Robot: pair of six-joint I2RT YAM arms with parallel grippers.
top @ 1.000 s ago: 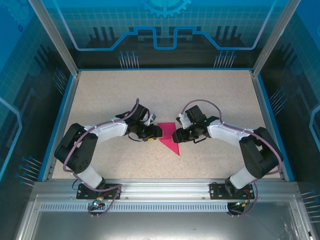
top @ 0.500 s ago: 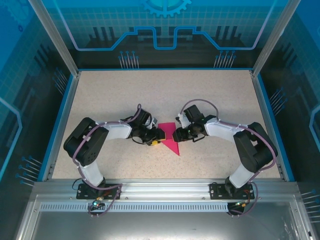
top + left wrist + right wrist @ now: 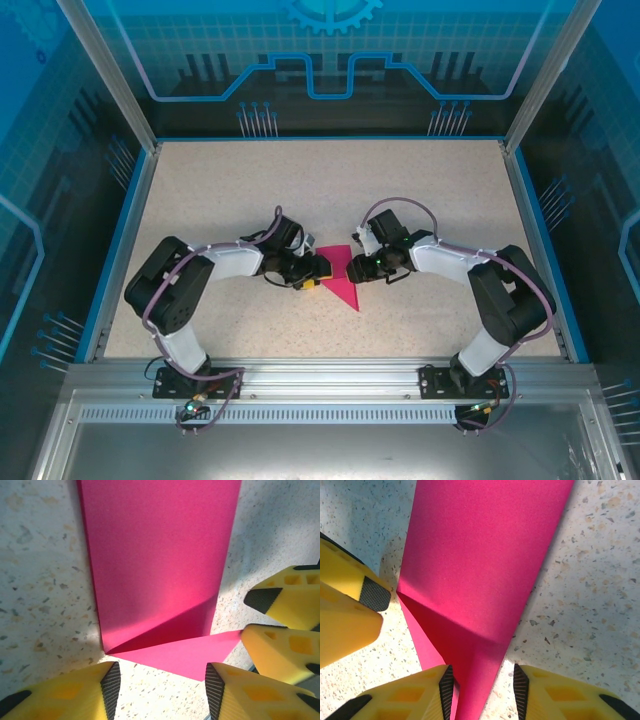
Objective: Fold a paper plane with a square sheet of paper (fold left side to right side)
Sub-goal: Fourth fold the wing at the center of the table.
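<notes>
Bench: speckled, with the work at its middle.

Left arm: over the last second its elbow has swung in toward the centre, carrying the wrist right, up to the paper's left edge. Most of that travel came early; since then it has barely shifted.

Right arm: it has also drawn in a little, and its wrist sits at the paper's right edge.

Paper: magenta, lying flat mid-bench between the two wrists. It is already a narrow wedge, wide at the far end with its point toward the near right. It has not moved on the bench in that second.

Flap: the left wrist view shows a slim triangular fold lying across the paper's end nearest that camera, its crease sharp.

Left tool: released, jaws apart on either side of the flap's edge and low to the bench. Nothing is pinched.

Right tool: also released, jaws apart, with the wedge's narrow end running between them. The paper lies flat and unclamped, and the left tool shows close by on the far side of the paper.

Reading: both tools have closed in and settled at opposite edges. This looks like set-up for the next fold or for pressing a crease. The folding is partly done, and no finished plane yet.
</notes>
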